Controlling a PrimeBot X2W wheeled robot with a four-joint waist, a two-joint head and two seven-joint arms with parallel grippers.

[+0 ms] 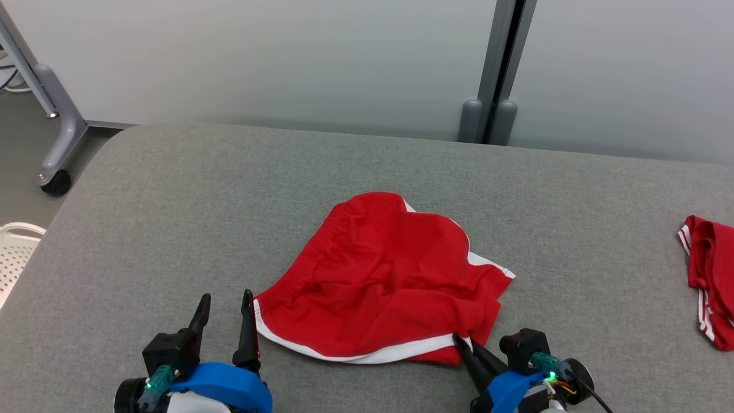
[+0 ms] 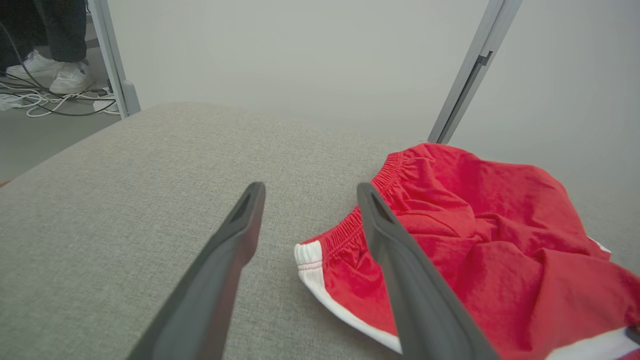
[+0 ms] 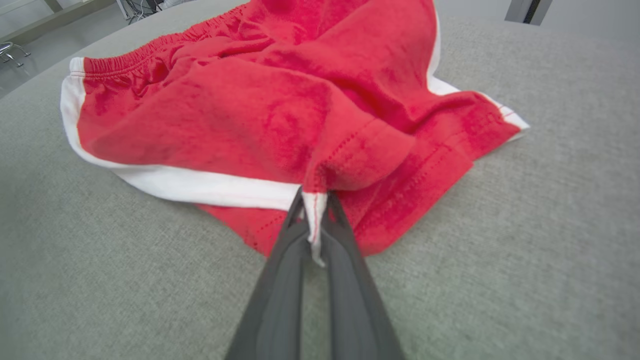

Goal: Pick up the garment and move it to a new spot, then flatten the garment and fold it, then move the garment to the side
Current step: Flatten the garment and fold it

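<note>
While the shorts (image 3: 260,115) are pinched by the right jaws, the waistband (image 2: 345,232) beside the wide left jaws should be gripped. Level lifting is advised.

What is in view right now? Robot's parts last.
red shorts: one, red with white trim, crumpled at the table's middle
second red garment: one, red with white stripes, table's right edge
table: one, grey fabric top, under both garments
basket: one, white, beside the table's left edge
frame leg: one, grey with black caster, far left floor
shoes: two, white, on a person's feet, beyond the table
cables: several, black and white, by the shoes
left gripper: one, dark, open, beside the shorts' waistband corner
right gripper: one, dark, shut on the shorts' hem
</note>
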